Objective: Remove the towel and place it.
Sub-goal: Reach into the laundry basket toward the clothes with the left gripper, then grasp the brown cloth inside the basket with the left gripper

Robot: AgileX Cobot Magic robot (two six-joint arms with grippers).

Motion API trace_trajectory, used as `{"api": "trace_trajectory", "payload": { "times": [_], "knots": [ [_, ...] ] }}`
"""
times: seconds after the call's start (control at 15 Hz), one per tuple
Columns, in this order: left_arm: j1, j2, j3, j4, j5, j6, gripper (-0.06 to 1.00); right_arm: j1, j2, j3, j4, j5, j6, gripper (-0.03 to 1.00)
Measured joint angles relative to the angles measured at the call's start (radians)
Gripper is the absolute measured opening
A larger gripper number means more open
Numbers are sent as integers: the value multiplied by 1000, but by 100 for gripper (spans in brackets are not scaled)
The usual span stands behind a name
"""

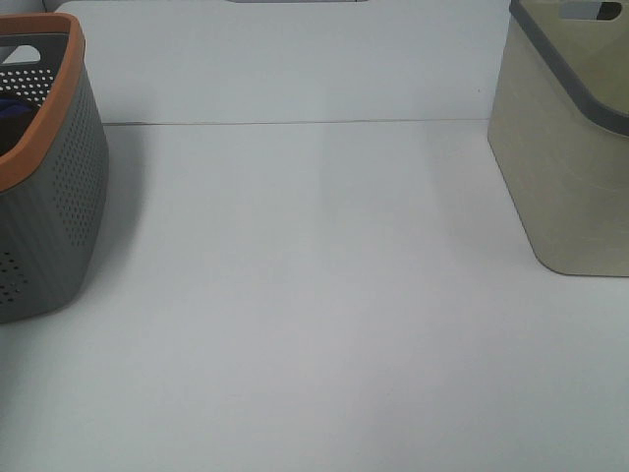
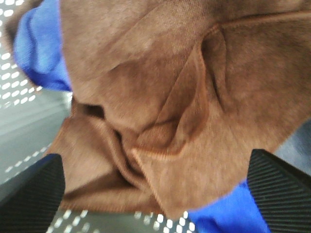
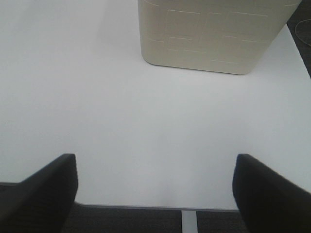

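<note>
At left, the grey basket (image 1: 59, 197) w/ orange rim held the brown towel (image 2: 160, 87), crumpled over a blue cloth (image 2: 39, 43). The left gripper (image 2: 155, 155) was spread wide, towel btw. its fingers, not clamped. The right gripper (image 3: 154, 158) was also wide, over the white table (image 3: 146, 121), facing the beige basket (image 3: 214, 34).

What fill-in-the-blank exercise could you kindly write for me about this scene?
1. The basket has a rim coloured ____.
2. The open left gripper hangs over a towel coloured ____.
3. Beside the towel lies a cloth coloured ____.
4. The bin has a rim coloured ____.
Missing words: orange; brown; blue; grey.
</note>
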Motion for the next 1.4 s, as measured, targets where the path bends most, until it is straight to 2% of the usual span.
{"api": "trace_trajectory", "payload": {
  "times": [0.2,0.27,0.47,0.67,1.07,1.4],
  "knots": [
    [0,78,0,0,-28,5,95,0,0,0,0,0,0,85],
    [0,110,0,-7,-77,8,94,0,0,0,0,0,0,85],
    [-2,137,-5,-44,-109,9,91,0,0,0,0,0,0,85],
    [-19,149,-5,-56,-109,44,77,0,0,0,0,0,0,85],
    [-23,152,-5,-55,-77,49,45,0,0,0,0,0,0,85],
    [-23,152,-5,-55,-74,49,41,0,0,0,0,0,0,85]
  ]
}}
